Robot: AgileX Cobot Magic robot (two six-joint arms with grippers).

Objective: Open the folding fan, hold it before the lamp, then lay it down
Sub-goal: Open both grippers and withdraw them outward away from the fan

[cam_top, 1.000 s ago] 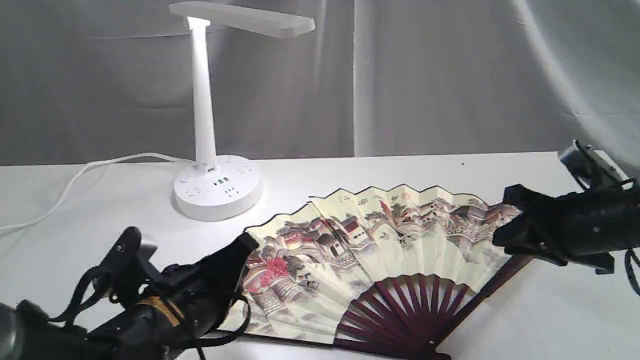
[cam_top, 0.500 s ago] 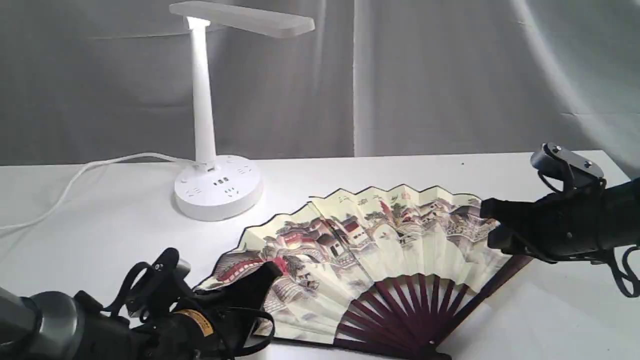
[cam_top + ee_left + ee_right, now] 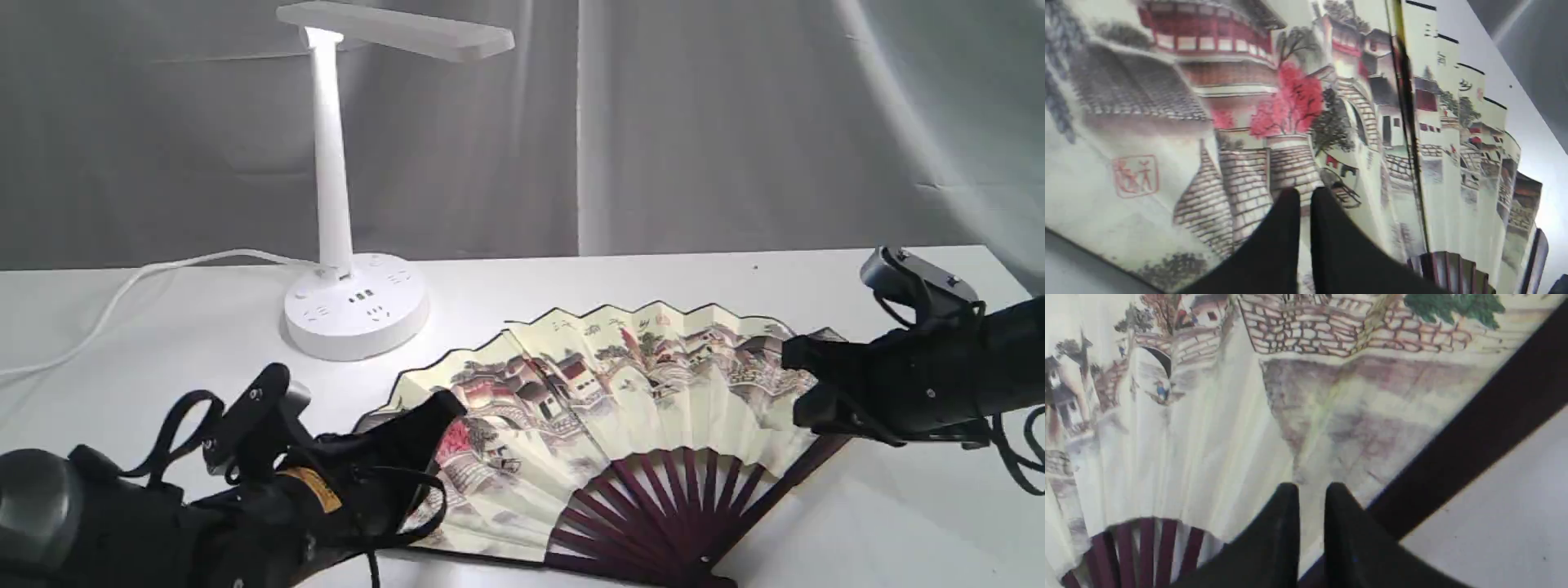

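Note:
The folding fan [image 3: 637,384] lies spread open on the white table, painted side up, with its dark ribs meeting at the pivot near the front edge. The lamp [image 3: 331,163] stands lit behind the fan's left end. My left gripper [image 3: 445,408] is shut, its tips over the leaf's left part by the red blossoms [image 3: 1290,102]. My right gripper [image 3: 788,380] is closing over the leaf's right end, next to the dark guard [image 3: 1474,437]. Neither gripper [image 3: 1304,192] [image 3: 1310,486] has anything between its fingers. Whether the tips touch the paper I cannot tell.
The lamp's white cord [image 3: 122,294] trails off to the left across the table [image 3: 898,506]. A grey curtain [image 3: 735,122] hangs behind the table's back edge. The left arm sits low near the front left corner, the right arm at the right edge.
The left gripper sank and slid right over the leaf. The right gripper sank a little over the fan's right end.

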